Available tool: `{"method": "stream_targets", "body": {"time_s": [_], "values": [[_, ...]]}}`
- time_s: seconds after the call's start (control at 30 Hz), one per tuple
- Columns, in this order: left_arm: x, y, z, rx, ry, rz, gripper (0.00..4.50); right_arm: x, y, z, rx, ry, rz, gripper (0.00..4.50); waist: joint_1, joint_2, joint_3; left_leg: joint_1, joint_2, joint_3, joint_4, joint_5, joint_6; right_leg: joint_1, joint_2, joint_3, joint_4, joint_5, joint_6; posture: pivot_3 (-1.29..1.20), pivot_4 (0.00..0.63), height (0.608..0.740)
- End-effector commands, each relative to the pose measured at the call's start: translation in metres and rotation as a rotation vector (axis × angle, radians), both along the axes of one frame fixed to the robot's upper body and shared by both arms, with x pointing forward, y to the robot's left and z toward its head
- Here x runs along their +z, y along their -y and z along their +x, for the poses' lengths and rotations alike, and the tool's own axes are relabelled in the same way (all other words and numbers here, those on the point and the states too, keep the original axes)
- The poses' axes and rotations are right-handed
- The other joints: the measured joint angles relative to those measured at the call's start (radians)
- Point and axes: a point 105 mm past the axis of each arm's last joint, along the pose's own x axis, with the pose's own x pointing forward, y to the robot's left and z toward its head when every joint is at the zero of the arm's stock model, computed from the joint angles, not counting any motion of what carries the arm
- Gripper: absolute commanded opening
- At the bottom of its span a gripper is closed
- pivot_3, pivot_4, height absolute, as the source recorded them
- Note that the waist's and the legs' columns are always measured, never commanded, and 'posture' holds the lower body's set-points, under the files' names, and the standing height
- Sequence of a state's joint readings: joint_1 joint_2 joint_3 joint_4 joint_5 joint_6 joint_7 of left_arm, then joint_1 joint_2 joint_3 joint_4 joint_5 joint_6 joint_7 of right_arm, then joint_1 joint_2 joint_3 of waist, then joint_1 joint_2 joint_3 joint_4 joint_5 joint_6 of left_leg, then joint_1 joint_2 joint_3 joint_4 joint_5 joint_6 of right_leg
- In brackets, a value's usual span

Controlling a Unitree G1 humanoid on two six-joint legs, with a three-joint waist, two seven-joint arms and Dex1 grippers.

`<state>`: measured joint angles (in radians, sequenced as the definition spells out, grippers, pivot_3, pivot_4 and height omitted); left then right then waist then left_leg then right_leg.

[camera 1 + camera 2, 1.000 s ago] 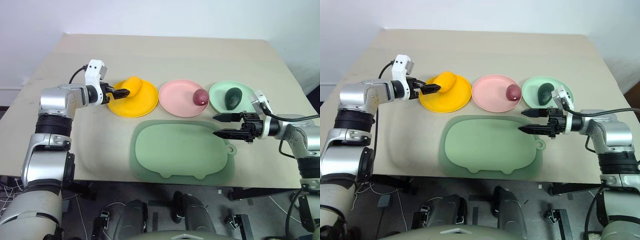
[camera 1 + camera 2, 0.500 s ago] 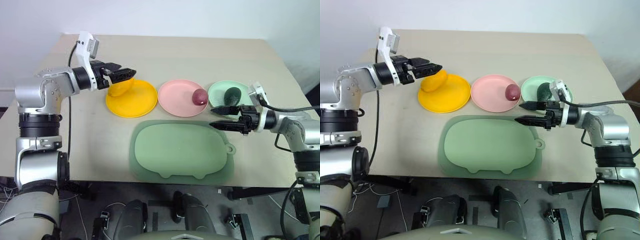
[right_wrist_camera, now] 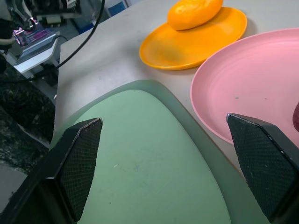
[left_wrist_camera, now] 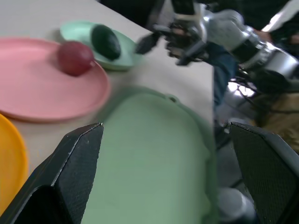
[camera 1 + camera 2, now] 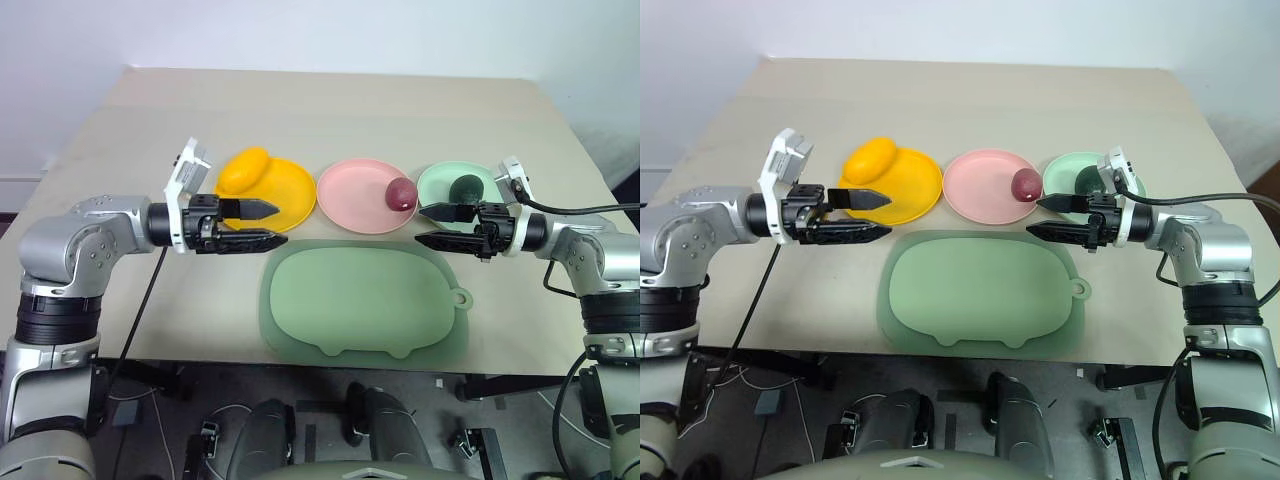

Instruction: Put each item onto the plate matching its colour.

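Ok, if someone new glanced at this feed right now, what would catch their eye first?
Three bright plates in a row across the table: the yellow plate holds the mango at its far left edge, the pink plate the purple fruit, the green plate the avocado. Just in front lies the big green mat, with the left gripper and right gripper open and empty over its far corners.

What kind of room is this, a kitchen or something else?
Probably a robot test lab, not a kitchen: a bare beige table against a plain wall, fruits set on colour-matched plates like the yellow plate, and cables and equipment on the floor below.
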<state>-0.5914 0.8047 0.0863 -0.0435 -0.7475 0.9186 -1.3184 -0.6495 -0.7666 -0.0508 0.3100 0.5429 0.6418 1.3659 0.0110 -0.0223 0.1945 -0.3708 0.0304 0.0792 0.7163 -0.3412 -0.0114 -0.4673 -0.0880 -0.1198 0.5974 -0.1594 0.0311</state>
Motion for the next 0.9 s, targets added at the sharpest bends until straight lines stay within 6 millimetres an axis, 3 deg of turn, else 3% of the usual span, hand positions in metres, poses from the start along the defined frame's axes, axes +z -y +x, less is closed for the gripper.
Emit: {"method": "stream_targets", "body": {"time_s": [0.03,0.2,0.57,0.9], "values": [[0.006,-0.018,0.0,0.006,0.045,-0.02,4.49,0.013,0.006,-0.001,0.002,0.05,0.001,4.5,0.0,0.0,0.0,0.0,0.0,0.0,0.0,0.0,0.0,0.0,0.0,0.0,0.0,0.0,0.0,0.0,0.15,0.74],[0.009,-0.022,-0.01,-0.059,0.104,-0.048,4.49,0.015,0.009,-0.001,0.0,0.048,0.001,4.5,0.002,0.0,0.0,0.0,0.0,0.0,0.001,-0.001,0.002,0.0,-0.001,0.0,0.0,0.0,0.0,0.0,0.15,0.74],[0.023,-0.045,0.003,-0.019,0.157,-0.052,4.49,0.018,0.012,-0.002,0.022,0.049,-0.009,4.5,0.002,0.0,0.0,-0.001,0.0,0.0,0.0,-0.003,0.005,0.0,0.0,0.0,0.0,0.0,0.0,0.0,0.15,0.74],[0.02,-0.046,-0.005,-0.024,0.125,-0.067,4.49,0.013,0.025,0.003,-0.004,0.044,-0.023,4.5,-0.001,0.001,0.0,-0.001,0.0,0.0,0.0,-0.003,0.005,0.0,0.0,0.0,0.0,0.0,0.0,0.0,0.15,0.74]]}}
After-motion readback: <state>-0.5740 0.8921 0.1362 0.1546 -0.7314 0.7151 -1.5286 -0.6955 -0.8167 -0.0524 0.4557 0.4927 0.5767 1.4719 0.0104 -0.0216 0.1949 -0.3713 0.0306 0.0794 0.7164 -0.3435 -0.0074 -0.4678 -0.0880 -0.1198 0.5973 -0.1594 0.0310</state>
